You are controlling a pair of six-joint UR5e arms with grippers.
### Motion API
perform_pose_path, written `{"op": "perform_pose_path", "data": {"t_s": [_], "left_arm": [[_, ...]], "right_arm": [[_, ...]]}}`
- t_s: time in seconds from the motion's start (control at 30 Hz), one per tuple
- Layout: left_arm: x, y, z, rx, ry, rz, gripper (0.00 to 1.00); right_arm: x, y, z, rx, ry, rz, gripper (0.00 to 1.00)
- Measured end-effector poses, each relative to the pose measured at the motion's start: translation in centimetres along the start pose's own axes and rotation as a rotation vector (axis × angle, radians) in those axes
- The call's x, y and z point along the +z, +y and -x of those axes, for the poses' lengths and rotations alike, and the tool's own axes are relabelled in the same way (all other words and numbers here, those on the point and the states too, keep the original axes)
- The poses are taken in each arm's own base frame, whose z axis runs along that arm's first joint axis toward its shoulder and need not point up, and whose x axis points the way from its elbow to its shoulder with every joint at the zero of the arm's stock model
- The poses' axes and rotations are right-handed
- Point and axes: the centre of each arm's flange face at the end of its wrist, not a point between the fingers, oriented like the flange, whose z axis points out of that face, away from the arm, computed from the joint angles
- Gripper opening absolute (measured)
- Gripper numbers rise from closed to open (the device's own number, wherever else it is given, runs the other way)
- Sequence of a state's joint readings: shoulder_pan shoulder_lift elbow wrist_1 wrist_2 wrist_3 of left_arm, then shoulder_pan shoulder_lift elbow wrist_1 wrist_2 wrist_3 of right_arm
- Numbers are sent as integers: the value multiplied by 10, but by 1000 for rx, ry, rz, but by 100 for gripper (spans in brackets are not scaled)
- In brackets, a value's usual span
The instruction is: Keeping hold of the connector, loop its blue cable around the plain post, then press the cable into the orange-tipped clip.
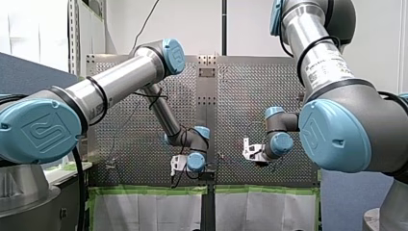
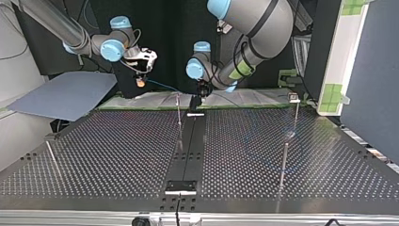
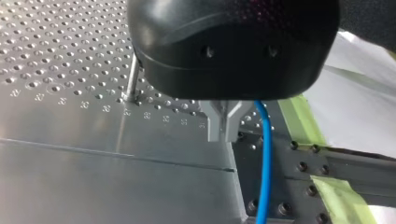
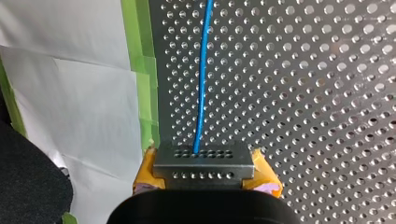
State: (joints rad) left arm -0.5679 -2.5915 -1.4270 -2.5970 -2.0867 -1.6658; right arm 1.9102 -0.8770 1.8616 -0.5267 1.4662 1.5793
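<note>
1. My right end effector [image 4: 205, 176] pinches the connector [image 4: 204, 161] between its yellow pads and holds it off the desk [image 4: 327, 93], near the far edge as the top view shows it
2. The blue cable [image 4: 202, 74] leaves the connector in a straight line directly ahead of that end effector. Its long axis runs roughly parallel to the green tape [image 4: 140, 70] on the desk's edge, toward my left arm
3. My left end effector [image 3: 225, 128] has its metal fingers slightly apart. The cable passes just beside them, and I cannot tell whether it touches them
4. The plain post [image 3: 132, 79] stands upright on the desk near my left end effector, on the side away from the cable. In the top view it lies between the two end effectors, nearer my left one
5. The loop looks not yet begun. The post sits along the cable's run rather than inside a bend, so my right arm would probably have to carry the connector across and past the post to wrap the cable around it
6. I cannot pick out an orange-tipped clip in any view
</note>
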Motion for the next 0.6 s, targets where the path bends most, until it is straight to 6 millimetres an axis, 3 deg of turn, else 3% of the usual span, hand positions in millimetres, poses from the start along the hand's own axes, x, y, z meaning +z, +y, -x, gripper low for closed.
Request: {"op": "perform_pose_path", "data": {"t_s": [0.6], "left_arm": [[8, -6, 14, 8, -9, -6, 0]], "right_arm": [[3, 9, -1, 9, 16, 15, 0]]}}
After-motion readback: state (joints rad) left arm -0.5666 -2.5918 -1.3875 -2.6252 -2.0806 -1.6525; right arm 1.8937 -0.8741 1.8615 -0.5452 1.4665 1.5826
